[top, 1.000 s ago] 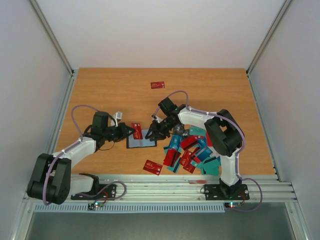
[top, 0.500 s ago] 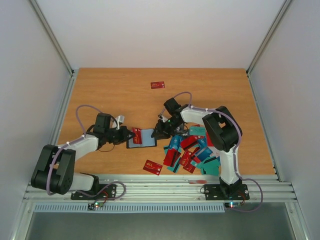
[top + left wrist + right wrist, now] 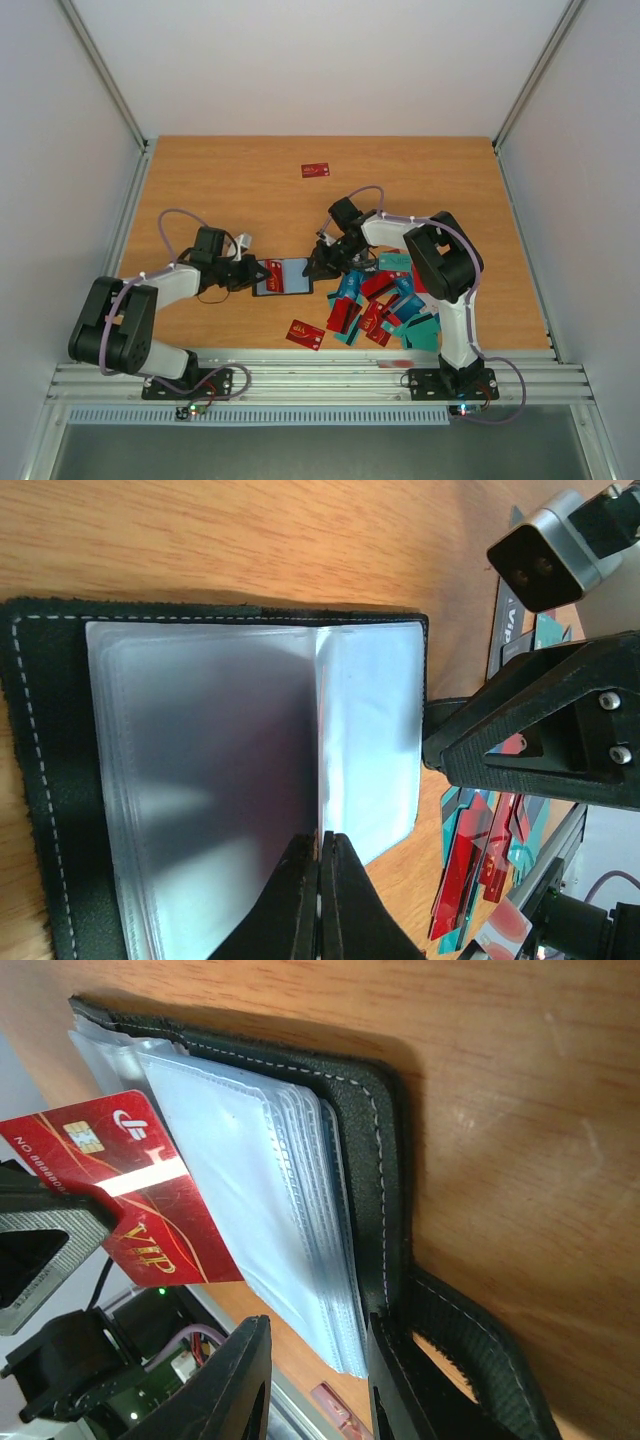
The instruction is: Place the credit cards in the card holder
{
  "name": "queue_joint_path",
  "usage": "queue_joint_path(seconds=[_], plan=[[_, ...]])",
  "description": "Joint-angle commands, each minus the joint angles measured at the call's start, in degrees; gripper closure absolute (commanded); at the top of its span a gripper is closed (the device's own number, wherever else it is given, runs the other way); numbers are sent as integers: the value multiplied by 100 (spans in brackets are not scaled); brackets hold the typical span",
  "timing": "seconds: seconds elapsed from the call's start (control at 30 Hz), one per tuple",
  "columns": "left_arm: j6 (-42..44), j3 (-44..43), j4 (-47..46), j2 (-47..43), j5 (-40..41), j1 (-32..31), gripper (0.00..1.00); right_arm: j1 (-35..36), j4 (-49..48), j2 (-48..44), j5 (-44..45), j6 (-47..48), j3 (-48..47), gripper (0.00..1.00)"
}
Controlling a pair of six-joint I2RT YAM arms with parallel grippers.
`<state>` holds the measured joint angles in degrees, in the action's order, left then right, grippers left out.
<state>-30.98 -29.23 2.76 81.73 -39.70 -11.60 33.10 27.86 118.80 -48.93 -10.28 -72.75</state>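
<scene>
The black card holder point(image 3: 285, 277) lies open on the table, its clear sleeves fanned out point(image 3: 210, 740). My left gripper point(image 3: 262, 272) is shut on a red VIP card point(image 3: 130, 1190) and holds its far end in among the sleeves. In the left wrist view the card shows only edge-on between the fingers point(image 3: 322, 845). My right gripper point(image 3: 318, 268) is at the holder's right edge. Its jaws are apart point(image 3: 318, 1380), the sleeves' corner lies between them, and one finger point(image 3: 400, 1380) rests against the black cover point(image 3: 375, 1140). A pile of red and teal credit cards point(image 3: 385, 305) lies to the right.
One red card point(image 3: 316, 170) lies alone at the far middle of the table. Another red card point(image 3: 304, 334) lies near the front edge, below the holder. The pile's edge shows in the left wrist view point(image 3: 470, 850), beside the right gripper's body point(image 3: 540, 730).
My left gripper lowered the red card onto the holder's sleeves. My right gripper came down at the holder's right edge.
</scene>
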Motion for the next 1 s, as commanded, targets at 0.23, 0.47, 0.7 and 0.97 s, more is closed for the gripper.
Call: queue_joint_path(seconds=[0.23,0.47,0.7,0.97], plan=[[111,-233,-187,370,-267,26,100,-29,18,213,125,155,182,72],[64,-254,-215,512,-353,26,100,-34,37,254,86,202,174,72],[41,-308,-216,555,-347,19,100,-41,36,284,50,224,174,72],[87,-478,-163,669,-328,8,100,-50,62,301,7,283,174,72]])
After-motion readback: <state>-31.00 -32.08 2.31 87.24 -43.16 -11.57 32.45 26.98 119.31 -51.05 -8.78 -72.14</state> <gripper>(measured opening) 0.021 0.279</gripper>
